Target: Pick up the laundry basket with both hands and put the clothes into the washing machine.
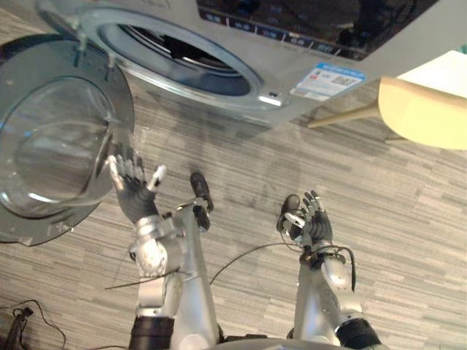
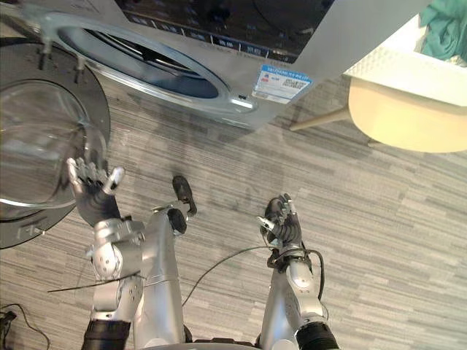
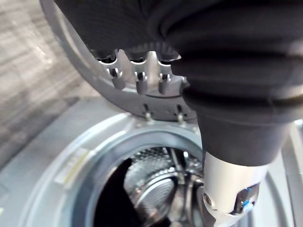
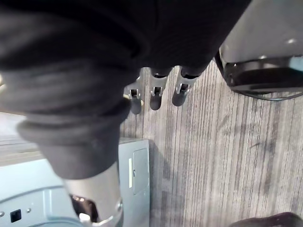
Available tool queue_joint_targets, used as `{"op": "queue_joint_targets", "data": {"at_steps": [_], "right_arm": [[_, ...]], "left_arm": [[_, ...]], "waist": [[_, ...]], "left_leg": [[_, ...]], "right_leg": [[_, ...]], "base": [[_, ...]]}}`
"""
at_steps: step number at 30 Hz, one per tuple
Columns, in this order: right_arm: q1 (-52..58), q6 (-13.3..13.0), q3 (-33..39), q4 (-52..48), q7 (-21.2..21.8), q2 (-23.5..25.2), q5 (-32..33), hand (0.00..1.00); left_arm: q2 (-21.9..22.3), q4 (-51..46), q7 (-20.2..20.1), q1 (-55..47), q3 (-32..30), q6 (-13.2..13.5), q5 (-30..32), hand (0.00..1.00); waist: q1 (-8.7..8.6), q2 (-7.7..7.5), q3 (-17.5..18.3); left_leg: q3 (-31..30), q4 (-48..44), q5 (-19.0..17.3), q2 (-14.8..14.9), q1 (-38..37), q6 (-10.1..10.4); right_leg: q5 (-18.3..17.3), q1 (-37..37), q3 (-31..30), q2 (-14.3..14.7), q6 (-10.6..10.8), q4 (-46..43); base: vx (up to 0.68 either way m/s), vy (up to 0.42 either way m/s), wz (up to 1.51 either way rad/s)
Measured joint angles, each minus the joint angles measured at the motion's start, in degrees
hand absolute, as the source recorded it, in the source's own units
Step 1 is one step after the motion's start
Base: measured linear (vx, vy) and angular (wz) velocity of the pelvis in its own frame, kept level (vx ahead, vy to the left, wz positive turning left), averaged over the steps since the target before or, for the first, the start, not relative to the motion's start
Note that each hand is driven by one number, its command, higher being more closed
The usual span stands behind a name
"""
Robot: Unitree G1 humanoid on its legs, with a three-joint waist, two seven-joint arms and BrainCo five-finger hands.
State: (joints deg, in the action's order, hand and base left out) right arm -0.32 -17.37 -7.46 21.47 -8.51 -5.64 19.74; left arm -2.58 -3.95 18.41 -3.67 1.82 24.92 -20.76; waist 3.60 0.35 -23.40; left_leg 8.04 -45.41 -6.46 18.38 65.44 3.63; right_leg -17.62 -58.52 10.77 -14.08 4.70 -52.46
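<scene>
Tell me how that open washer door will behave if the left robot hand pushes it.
The door is probably rigid and would swing on its hinges rather than flex. Its domed glass looks smooth, so the open left robot hand may slip; the grey rim seems safer.

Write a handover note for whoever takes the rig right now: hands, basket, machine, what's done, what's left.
Left hand: open, empty, raised beside the open door of the washing machine.
Right hand: open, empty, over the floor.
Laundry basket: on the pale chair to the machine's right, teal clothes inside, untouched.
Done: door is open.
Left: grasp the basket with both hands, carry it over, load the clothes into the drum.
</scene>
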Motion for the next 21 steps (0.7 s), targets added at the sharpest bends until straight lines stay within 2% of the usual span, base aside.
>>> {"op": "queue_joint_targets", "data": {"at_steps": [2,4,5,8,10,13,15,18,21], "right_arm": [[-0.03,0.57,0.85,3.94,-0.04,-0.74,-0.05,0.0],[0.11,1.35,0.95,5.72,-0.07,-0.46,-0.13,0.0],[0.17,1.73,0.94,7.49,-0.06,-0.45,-0.28,0.0],[0.46,2.78,0.81,11.48,-0.05,0.12,-2.45,0.0],[1.12,4.39,0.65,15.03,-0.01,1.09,-5.94,0.0],[3.23,5.45,0.86,18.26,0.25,2.27,-9.73,0.0],[4.76,6.55,2.61,21.72,1.19,2.79,-10.98,0.0],[4.54,6.72,6.26,25.27,1.09,3.35,-10.79,0.0],[2.14,6.78,11.03,26.51,0.86,3.03,-9.86,0.0]], "left_arm": [[-0.14,8.45,-3.35,-1.96,2.3,-1.56,-0.02,0.0],[-0.32,16.32,-5.5,-2.66,3.34,-3.5,0.64,0.0],[-0.27,21.88,-6.28,-2.64,4.03,-4.55,1.58,0.0],[0.02,29.6,-7.29,-2.19,4.15,-6.4,4.17,0.0],[0.77,36.82,-7.2,-1.44,1.8,-7.65,6.31,0.0],[0.85,43.67,-6.94,-1.15,-0.42,-9.04,8.14,0.0],[0.58,48.85,-6.68,-1.08,-2.09,-10.3,10.13,0.0],[-0.48,53.85,-5.55,-0.4,-2.94,-10.98,11.11,0.0],[-1.15,58.1,-4.52,0.19,-4.67,-12.29,13.06,0.0]], "waist": [[0.54,0.01,0.03],[0.37,0.0,0.04],[0.37,-0.05,0.2],[0.4,-0.09,1.73],[0.31,-0.14,4.21],[0.03,-0.34,8.04],[-0.62,-0.5,11.43],[-1.35,-1.24,13.71],[-1.9,-1.49,14.43]], "left_leg": [[-0.07,2.05,0.53,-0.91,-4.75,0.03],[-0.05,3.91,0.93,-1.49,-9.17,0.09],[0.18,5.23,1.04,-1.79,-12.49,-0.05],[0.74,8.76,1.29,-2.75,-18.85,0.21],[1.71,12.51,1.48,-3.51,-25.7,0.29],[2.83,17.03,1.82,-4.51,-32.52,0.79],[3.17,20.41,2.12,-4.94,-37.24,0.78],[5.85,23.2,2.16,-5.38,-41.71,0.73],[12.75,25.78,2.04,-4.21,-46.4,0.53]], "right_leg": [[-0.3,5.11,0.56,-0.41,0.08,1.63],[-0.24,10.2,1.65,-0.8,0.19,3.88],[-0.12,13.82,2.14,-0.88,0.41,5.58],[0.36,20.61,3.39,-0.99,1.18,9.38],[1.32,27.79,4.13,-0.96,2.03,14.22],[3.11,35.52,5.34,-0.85,2.75,20.89],[5.64,41.44,6.34,-0.06,3.51,28.11],[9.13,45.42,4.5,0.93,4.27,35.26],[16.83,47.04,-1.26,2.49,3.97,43.41]], "base": [[0.04,-0.097,0.29],[0.07,-0.086,0.25],[0.07,-0.086,0.24],[0.08,-0.081,0.23],[0.11,-0.059,0.12],[0.14,-0.008,0.07],[0.17,0.012,0.02],[0.13,0.043,-0.45],[0.08,0.064,-1.22]]}}
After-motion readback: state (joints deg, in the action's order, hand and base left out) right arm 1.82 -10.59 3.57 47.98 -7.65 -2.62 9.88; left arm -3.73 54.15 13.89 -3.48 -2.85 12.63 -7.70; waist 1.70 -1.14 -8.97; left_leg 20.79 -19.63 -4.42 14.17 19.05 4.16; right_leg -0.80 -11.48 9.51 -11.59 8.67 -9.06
